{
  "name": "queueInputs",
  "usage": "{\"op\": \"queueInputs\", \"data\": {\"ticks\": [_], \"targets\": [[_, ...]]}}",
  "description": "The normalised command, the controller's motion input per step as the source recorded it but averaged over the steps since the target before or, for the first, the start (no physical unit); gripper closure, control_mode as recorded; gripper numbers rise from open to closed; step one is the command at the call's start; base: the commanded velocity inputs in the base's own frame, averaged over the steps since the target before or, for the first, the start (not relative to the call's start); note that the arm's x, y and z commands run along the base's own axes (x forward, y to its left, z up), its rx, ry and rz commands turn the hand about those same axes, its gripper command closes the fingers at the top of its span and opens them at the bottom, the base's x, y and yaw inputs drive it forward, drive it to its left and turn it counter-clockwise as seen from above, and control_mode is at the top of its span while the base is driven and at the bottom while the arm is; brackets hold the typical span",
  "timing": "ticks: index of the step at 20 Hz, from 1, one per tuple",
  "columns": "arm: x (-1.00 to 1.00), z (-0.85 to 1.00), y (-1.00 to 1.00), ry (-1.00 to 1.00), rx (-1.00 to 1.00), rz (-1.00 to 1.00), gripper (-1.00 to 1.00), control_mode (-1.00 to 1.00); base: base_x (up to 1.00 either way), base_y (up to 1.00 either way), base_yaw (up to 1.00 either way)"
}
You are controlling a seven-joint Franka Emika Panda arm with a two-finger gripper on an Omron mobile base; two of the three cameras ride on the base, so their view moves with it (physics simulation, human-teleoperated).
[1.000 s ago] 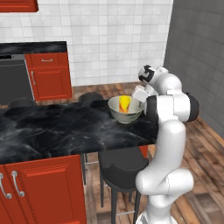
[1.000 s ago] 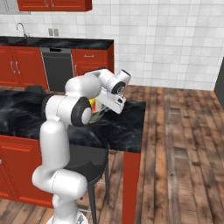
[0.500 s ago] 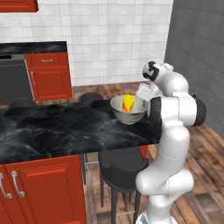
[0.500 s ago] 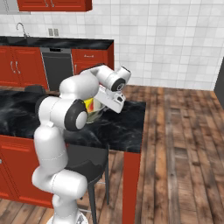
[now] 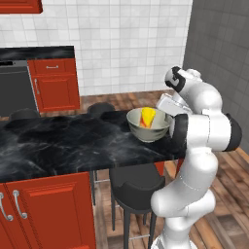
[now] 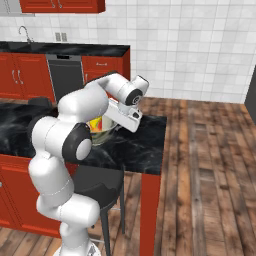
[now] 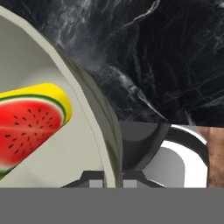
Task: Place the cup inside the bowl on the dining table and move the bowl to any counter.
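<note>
The pale grey-green bowl (image 5: 154, 132) is at the right end of the black marble dining table (image 5: 63, 146). The yellow cup (image 5: 147, 116) lies tilted inside it, and its red watermelon mark (image 7: 24, 127) shows in the hand view. My gripper (image 5: 167, 115) is shut on the bowl's right rim (image 7: 94, 118), one finger inside and one outside. From the right base view the gripper (image 6: 113, 125) reaches down to the bowl (image 6: 102, 133), which my arm half hides. I cannot tell whether the bowl rests on the table or hangs just above it.
Dark round stools (image 5: 136, 187) stand under the table's near edge and at its far side (image 5: 99, 108). The wall-backed counter (image 6: 65, 48) with red cabinets and a dishwasher (image 6: 65, 75) runs along the back left. Wooden floor (image 6: 210, 150) lies open to the right of the table.
The gripper has carried the bowl, with the cup in it, a little towards the table's near edge. The forearm has drawn back with it.
</note>
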Motion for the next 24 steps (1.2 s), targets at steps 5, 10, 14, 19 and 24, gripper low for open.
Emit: {"op": "queueInputs", "data": {"ticks": [5,10,14,19,24], "targets": [[-0.63,0.19,-0.05,0.0,0.03,0.05,1.0,-1.0,0.0,0.0,0.0],[-0.66,0.17,-0.02,0.0,0.04,0.04,1.0,-1.0,0.0,0.0,0.0],[-0.58,0.15,-0.02,0.0,0.03,0.04,1.0,-1.0,0.0,0.0,0.0],[-0.24,0.09,-0.03,0.0,0.01,0.03,1.0,-1.0,0.0,0.0,0.0],[-0.02,0.0,0.0,0.0,0.0,0.0,1.0,-1.0,0.0,0.0,0.0]]}}
